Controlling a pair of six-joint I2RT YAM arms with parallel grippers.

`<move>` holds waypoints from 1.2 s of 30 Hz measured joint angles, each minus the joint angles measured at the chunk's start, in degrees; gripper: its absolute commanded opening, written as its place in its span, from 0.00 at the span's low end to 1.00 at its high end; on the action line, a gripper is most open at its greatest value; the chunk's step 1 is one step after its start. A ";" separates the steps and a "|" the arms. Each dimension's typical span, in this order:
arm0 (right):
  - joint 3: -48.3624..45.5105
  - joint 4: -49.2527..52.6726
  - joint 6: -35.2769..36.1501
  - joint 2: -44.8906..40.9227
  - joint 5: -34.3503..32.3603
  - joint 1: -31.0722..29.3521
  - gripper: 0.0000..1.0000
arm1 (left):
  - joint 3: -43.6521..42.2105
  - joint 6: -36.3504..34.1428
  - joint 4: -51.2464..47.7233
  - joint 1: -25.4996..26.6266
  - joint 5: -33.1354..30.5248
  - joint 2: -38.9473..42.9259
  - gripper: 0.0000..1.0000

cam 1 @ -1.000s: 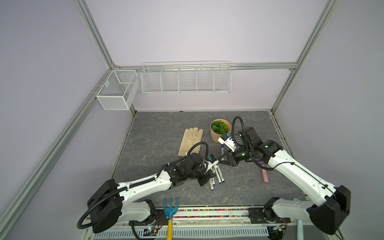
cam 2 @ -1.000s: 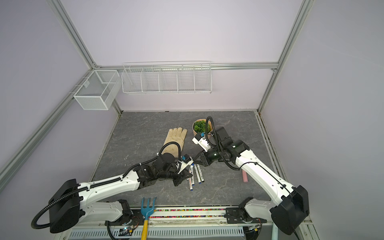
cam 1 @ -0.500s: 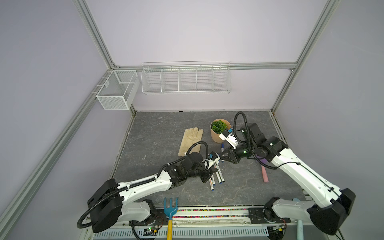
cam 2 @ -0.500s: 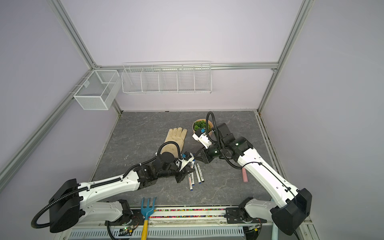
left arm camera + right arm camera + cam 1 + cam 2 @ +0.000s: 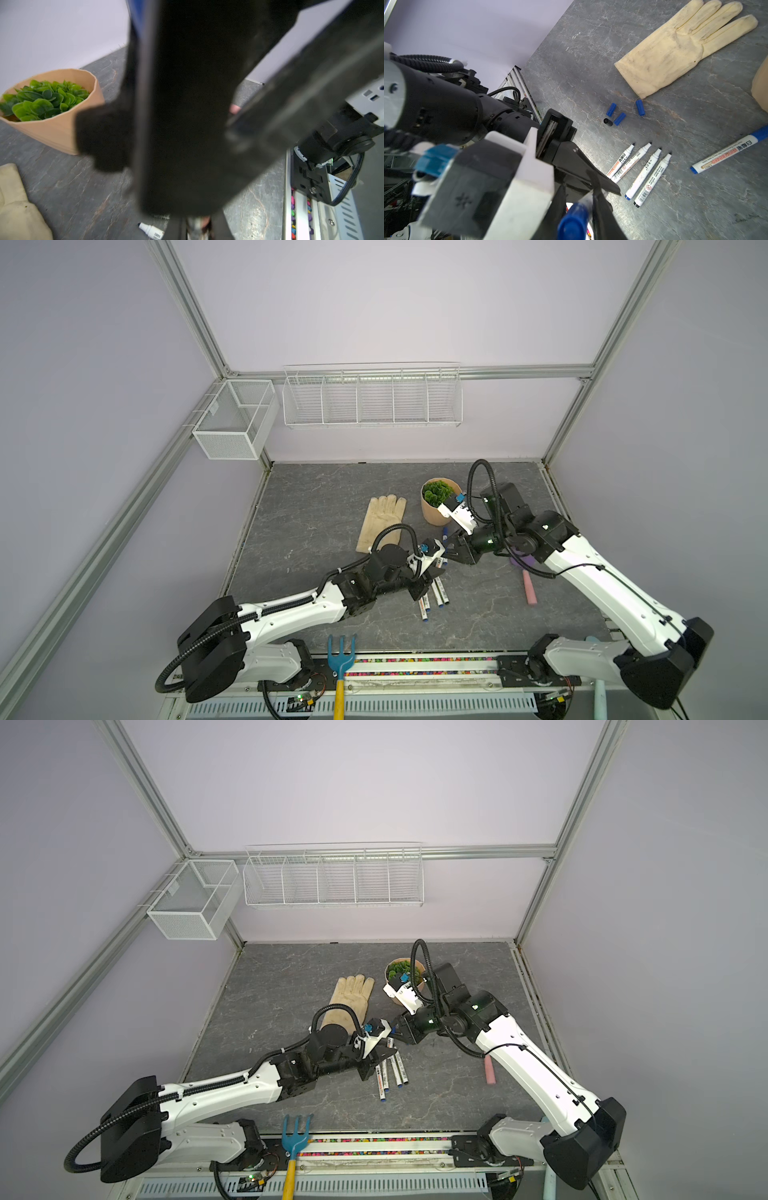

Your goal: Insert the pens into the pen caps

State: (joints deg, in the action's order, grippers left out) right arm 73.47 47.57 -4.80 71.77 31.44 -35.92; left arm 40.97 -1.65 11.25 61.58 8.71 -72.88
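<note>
Blue cap point(image 5: 572, 222) at pen point(image 5: 390, 1042) tip near glove point(image 5: 380, 522) cuff: left gripper point(image 5: 436, 568) clamped on pen, right gripper point(image 5: 454, 551) state I cannot tell; I should press straight along the barrel.

Through the left wrist camera, big dark blurred shapes point(image 5: 187, 104) block most of the table point(image 5: 83, 187); 1 pen point(image 5: 151, 229), the glove point(image 5: 16, 207) and the plant pot point(image 5: 58, 128) run off the edges. Through the right wrist camera, the blue-capped pen point(image 5: 572, 222) up close is smeared and cut off at the edge.
</note>
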 measured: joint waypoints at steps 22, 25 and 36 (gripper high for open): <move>0.00 -0.76 -1.64 -0.83 -2.25 -0.02 0.33 | 0.00 -0.07 5.44 0.11 0.11 -1.79 0.00; 0.00 -1.07 -1.64 -1.40 -3.04 -0.09 0.33 | 0.00 -0.04 6.49 0.26 0.11 -2.03 0.00; -0.39 -3.17 -1.66 -2.97 -6.19 -0.17 0.34 | -0.11 0.20 8.22 0.35 0.13 -2.99 0.00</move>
State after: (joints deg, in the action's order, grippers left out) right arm 73.08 44.40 -6.46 68.79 25.26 -36.10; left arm 40.86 -1.45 19.46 61.93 8.84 -75.88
